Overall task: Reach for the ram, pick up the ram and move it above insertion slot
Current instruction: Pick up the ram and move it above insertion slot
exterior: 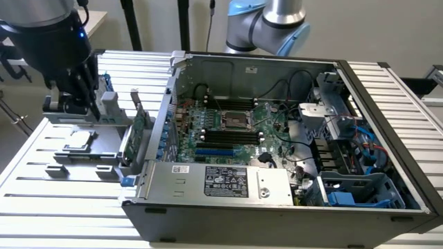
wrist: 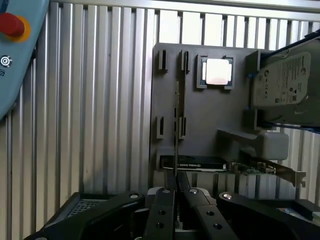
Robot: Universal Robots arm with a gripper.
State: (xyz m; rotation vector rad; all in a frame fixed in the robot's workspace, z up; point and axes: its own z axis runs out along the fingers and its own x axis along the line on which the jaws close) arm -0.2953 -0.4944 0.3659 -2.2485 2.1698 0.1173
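In the wrist view the ram (wrist: pixel 176 120) shows edge-on as a thin dark stick, running between the paired clips of the grey parts holder (wrist: pixel 200 120). My gripper (wrist: pixel 175 194) is shut on the ram's near end, with one black finger (wrist: pixel 161 205) on either side of it. In the exterior view my gripper (exterior: pixel 78 104) hangs high over the grey parts holder (exterior: pixel 83 155), on the exterior view's left of the open computer case (exterior: pixel 207 207). The black memory slots (exterior: pixel 232 136) lie on the motherboard inside the case, well away from my gripper.
The holder also carries a processor chip (wrist: pixel 217 71), a silver hard drive (wrist: pixel 285 82) and a green card with a metal bracket (wrist: pixel 250 167). A pendant with a red button (wrist: pixel 11 25) lies on the slatted table (wrist: pixel 100 125). Cables and drive cages crowd the case's right side (exterior: pixel 346 145).
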